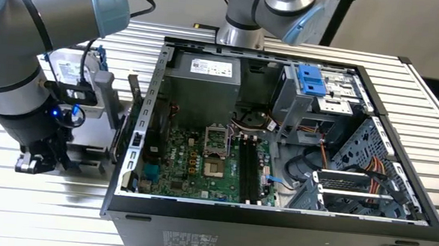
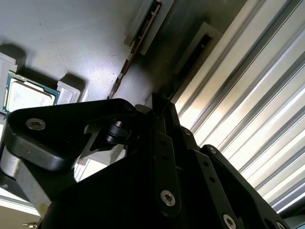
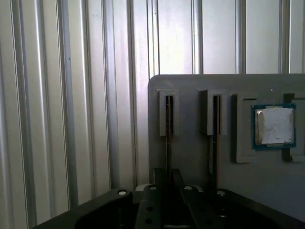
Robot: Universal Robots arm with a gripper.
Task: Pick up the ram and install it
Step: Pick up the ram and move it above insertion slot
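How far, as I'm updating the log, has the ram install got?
Done: nothing seated; the long black slots on the green motherboard look empty. In hand: the black pincer sits low over the grey holder, in line with a thin dark ram stick standing on edge in it. Left: lifting and seating it.

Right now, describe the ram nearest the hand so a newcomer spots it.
On the ribbed metal table sits a grey tray. The ram stands edge-on in the slot farther from the square silver chip; the other board stands beside that chip.
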